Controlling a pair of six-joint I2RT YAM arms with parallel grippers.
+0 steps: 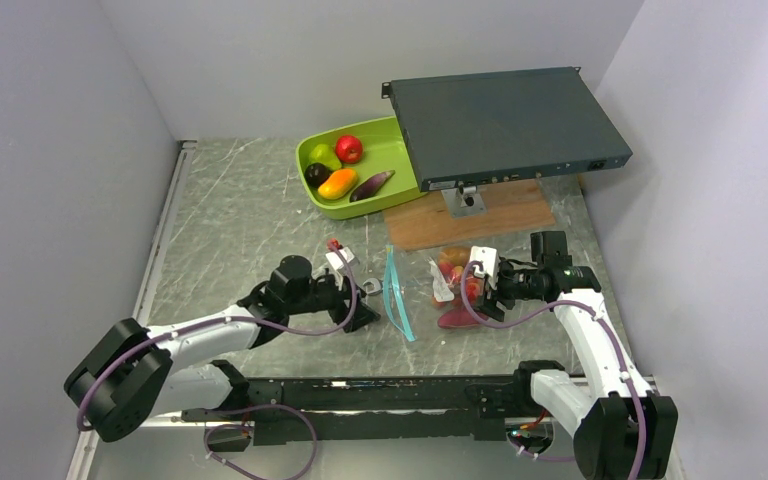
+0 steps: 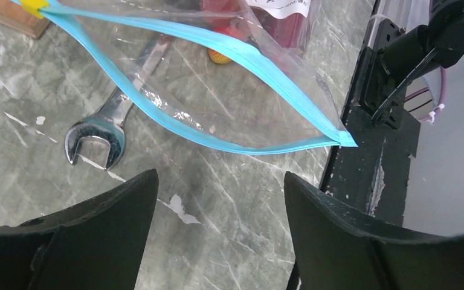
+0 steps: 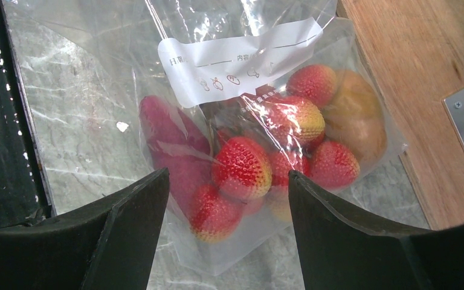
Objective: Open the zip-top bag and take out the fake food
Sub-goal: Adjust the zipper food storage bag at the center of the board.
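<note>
Zip-top bag (image 3: 241, 66) lies between the spread left hand (image 2: 220, 181) and spread right hand (image 3: 228, 181), mouth facing left.

Your zip-top bag (image 1: 400, 300) lies just right of the middle of the table (image 1: 240, 220), blue mouth toward the left gripper (image 1: 367, 292), fake food (image 1: 453, 256) bunched at the right gripper (image 1: 457, 288).

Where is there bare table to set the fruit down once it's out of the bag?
Biggest bare stretch: the table between the left wall, the green tray and the left gripper. Crowded: the middle, where the wrench, the zip-top bag and the right gripper sit close, up to the wooden board.
</note>
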